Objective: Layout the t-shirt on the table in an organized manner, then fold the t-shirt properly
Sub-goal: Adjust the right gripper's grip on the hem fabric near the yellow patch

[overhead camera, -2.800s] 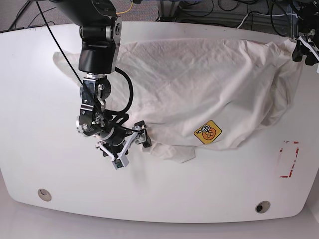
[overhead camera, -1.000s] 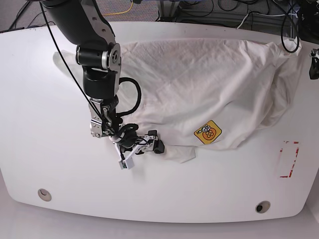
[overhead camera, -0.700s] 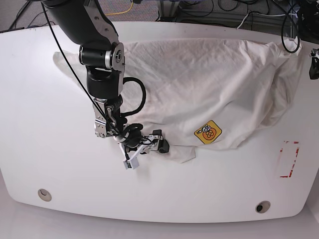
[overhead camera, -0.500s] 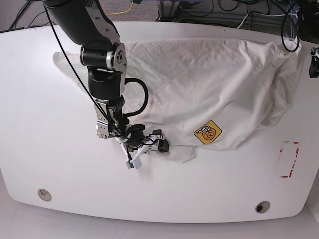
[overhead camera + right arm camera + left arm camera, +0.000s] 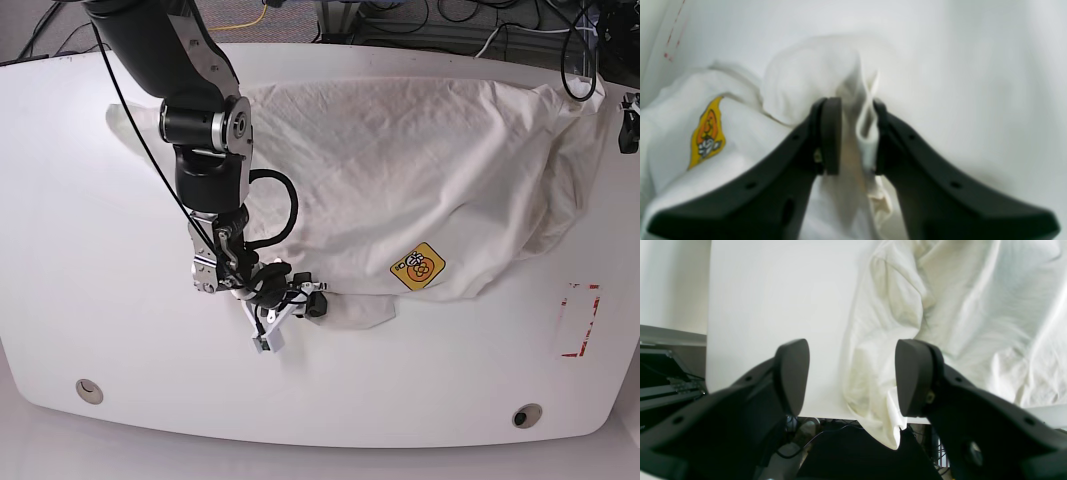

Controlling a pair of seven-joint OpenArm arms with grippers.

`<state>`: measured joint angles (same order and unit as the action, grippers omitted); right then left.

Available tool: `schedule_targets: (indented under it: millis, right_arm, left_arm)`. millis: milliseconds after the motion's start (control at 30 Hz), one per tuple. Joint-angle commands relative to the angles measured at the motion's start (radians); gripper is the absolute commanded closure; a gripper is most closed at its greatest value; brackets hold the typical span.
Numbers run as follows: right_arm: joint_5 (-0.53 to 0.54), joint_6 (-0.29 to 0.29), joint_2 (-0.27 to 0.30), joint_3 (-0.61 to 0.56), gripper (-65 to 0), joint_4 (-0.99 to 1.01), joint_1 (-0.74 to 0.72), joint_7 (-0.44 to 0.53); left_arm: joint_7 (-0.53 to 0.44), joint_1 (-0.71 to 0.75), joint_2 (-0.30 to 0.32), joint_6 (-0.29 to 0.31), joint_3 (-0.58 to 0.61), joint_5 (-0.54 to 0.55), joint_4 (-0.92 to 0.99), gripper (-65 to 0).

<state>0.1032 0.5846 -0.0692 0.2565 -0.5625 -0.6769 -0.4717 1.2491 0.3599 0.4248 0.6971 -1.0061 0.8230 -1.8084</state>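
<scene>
**Counter surface and contents**

White glossy counter (image 5: 80, 200), rounded edges. T-shirt (image 5: 400, 170) lies spread and rumpled across the far half, one edge hanging over the far right side. Two grommet holes (image 5: 527, 414) near front edge; red tape marks (image 5: 580, 320) front right.

Base view high overhead, whole table (image 5: 60, 200); wrist views close, low; t-shirt (image 5: 420, 160) shared.

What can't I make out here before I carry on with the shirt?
- Shirt print: only the yellow patch shows.
- Left gripper: base view cuts it at the right edge.
- Right gripper: wrist view blurred, so how many layers it pinches is unclear.
- Shirt's far edge: hangs past the table.
</scene>
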Motion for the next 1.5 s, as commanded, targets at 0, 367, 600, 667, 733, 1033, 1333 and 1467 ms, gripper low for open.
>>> schedule_targets:
  millis: [0, 367, 600, 667, 733, 1033, 1333, 1467]
  right_arm:
    - [0.017, 0.011, -0.001, -0.001, -17.0, -0.017, -0.042, 0.023]
    - [0.016, 0.018, -0.001, -0.006, 0.0, -0.015, -0.045, 0.000]
    - [0.016, 0.019, 0.001, -0.006, 0.0, -0.017, -0.043, -0.006]
    - [0.016, 0.018, 0.001, -0.006, 0.0, -0.020, -0.042, -0.006]
    - [0.016, 0.013, 0.001, -0.004, -0.3, -0.020, -0.042, -0.003]
    - [0.011, 0.011, 0.001, -0.001, -25.4, -0.020, -0.037, -0.002]
    - [0.011, 0.011, 0.002, -0.001, -13.2, -0.015, -0.037, -0.002]
    - [0.011, 0.011, 0.002, -0.003, -6.2, -0.014, -0.036, -0.002]
  left_arm:
    - [-0.015, 0.000, 0.024, 0.001, -0.006, 0.009, -0.017, -37.9]
    - [-0.015, -0.002, 0.024, 0.001, -0.004, 0.009, -0.017, -37.9]
    - [-0.015, -0.002, 0.024, 0.001, -0.004, 0.008, -0.017, -37.9]
    - [-0.015, -0.002, 0.024, 0.001, -0.004, 0.008, -0.017, -37.9]
    - [-0.015, -0.002, 0.024, 0.001, -0.004, 0.008, -0.017, -37.9]
    - [-0.015, -0.002, 0.024, 0.001, -0.004, 0.008, -0.017, -37.9]
    - [-0.015, -0.002, 0.024, 0.001, -0.004, 0.008, -0.017, -37.9]
    - [-0.015, -0.002, 0.024, 0.001, -0.004, 0.008, -0.017, -37.9]
